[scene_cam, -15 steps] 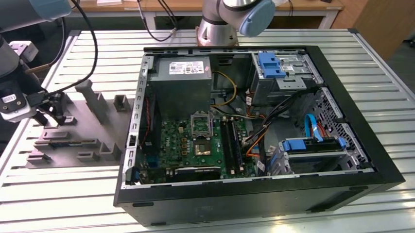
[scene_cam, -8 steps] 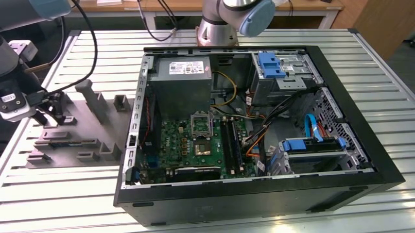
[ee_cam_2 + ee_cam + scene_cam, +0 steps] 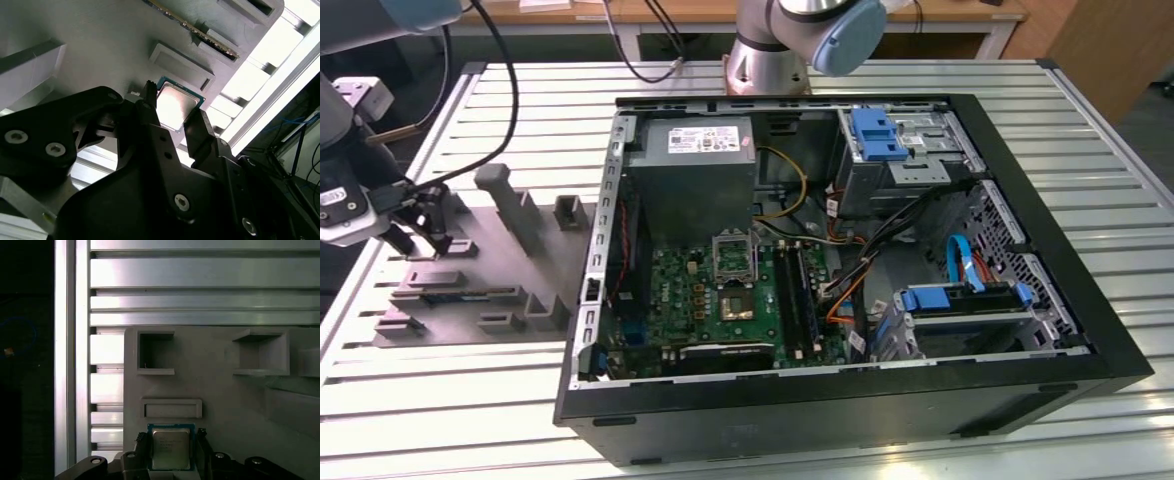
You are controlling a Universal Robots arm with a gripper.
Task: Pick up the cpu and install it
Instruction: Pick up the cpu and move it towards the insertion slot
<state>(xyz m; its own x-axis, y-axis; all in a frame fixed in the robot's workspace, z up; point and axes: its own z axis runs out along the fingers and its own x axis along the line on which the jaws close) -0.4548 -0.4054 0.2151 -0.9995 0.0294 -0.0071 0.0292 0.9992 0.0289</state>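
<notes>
The cpu (image 3: 171,447), a small square chip with a silvery top, sits between the two dark fingers of my gripper (image 3: 171,440) in both wrist views. The fingers press against opposite edges of the cpu (image 3: 175,107), so the gripper (image 3: 173,106) is shut on it. In the exterior view my gripper (image 3: 427,240) stands low over the far end of the grey tray (image 3: 467,275), at that view's left. Whether the chip rests on the tray or hangs just above it, I cannot tell. The metal-framed socket (image 3: 735,300) lies on the green board inside the open computer case.
The open black computer case (image 3: 854,400) fills the middle and the exterior view's right, with cables, drive bays and a power supply (image 3: 707,150) inside. Upright grey blocks (image 3: 507,200) rise from the tray close to my gripper. Everything stands on a slatted aluminium table (image 3: 454,400).
</notes>
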